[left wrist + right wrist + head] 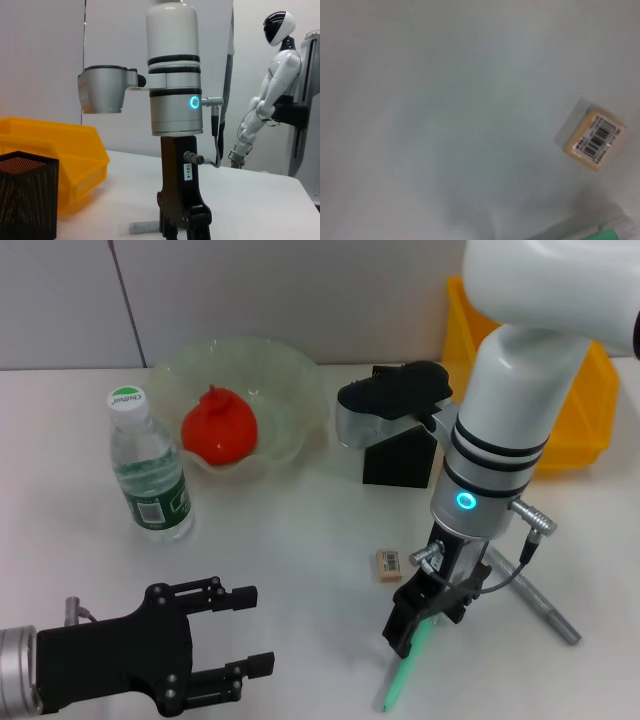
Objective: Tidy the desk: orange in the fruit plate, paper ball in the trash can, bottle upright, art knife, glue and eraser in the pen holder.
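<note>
The red-orange orange [220, 428] lies in the pale-green fruit plate [293, 375] at the back. Left of the plate the bottle [150, 468] stands upright. The black mesh pen holder [398, 458] [25, 195] stands mid-table, the yellow trash can [580, 430] [65, 150] behind it on the right. My right gripper [425, 618] [182, 227] is down at the table over the upper end of the green art knife [403, 672] [615, 232]. The tan eraser [389, 564] [594, 137] lies just left of it. A grey stick, perhaps the glue [545, 605] [142, 227], lies to the right. My left gripper [245, 632] hovers open at the front left. No paper ball is in view.
A white humanoid figure [272, 85] stands beyond the table's far side in the left wrist view. White tabletop [300, 540] stretches between my two grippers. The right arm's wrist camera housing [385, 405] overhangs the pen holder.
</note>
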Controlling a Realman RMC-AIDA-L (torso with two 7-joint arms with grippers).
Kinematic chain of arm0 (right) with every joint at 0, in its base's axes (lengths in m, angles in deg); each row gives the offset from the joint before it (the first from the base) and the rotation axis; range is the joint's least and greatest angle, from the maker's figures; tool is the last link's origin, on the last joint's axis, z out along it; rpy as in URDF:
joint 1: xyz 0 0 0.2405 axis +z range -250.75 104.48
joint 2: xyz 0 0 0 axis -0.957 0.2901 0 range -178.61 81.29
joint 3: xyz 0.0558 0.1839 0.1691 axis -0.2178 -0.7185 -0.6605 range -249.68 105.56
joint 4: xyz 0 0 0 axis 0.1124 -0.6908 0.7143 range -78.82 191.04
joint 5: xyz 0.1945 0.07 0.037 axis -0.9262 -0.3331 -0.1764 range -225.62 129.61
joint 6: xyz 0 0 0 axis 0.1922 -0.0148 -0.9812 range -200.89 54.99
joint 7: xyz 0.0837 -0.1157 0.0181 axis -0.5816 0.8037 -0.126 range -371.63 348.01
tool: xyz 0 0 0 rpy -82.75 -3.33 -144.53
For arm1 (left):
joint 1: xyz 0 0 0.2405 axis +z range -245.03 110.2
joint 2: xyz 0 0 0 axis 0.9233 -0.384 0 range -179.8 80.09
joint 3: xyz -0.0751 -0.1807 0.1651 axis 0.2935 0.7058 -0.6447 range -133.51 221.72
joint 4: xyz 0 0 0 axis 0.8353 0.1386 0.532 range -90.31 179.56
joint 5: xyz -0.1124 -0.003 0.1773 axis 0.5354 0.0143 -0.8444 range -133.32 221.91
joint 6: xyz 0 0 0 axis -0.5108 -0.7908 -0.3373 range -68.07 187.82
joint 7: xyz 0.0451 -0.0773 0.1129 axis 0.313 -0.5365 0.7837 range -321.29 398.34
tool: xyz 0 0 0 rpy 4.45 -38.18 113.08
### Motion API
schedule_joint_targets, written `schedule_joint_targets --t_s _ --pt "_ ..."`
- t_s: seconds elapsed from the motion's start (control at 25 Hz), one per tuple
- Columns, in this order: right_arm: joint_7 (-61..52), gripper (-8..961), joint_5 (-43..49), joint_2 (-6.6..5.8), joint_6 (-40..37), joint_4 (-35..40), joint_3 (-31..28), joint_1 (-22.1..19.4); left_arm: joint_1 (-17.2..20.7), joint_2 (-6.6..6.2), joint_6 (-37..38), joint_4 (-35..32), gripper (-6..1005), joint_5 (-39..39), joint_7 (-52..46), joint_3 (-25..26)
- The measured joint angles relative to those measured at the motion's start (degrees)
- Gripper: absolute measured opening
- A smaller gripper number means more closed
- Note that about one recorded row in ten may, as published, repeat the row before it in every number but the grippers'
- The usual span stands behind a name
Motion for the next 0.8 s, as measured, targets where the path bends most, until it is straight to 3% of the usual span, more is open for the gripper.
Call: schedule_joint_targets --t_s 0.48,0.8 --pt "-0.18 820 0.20 -0.19 -0.49 4.79 -6.39 1.20 0.03 -0.18 1.52 -0.06 674 -0.02 -0.03 0.00" --pt "-0.15 820 3.65 -0.36 0.21 4.06 -6.75 0.46 0.36 -0.24 1.56 -1.40 675 0.03 -1.55 0.00"
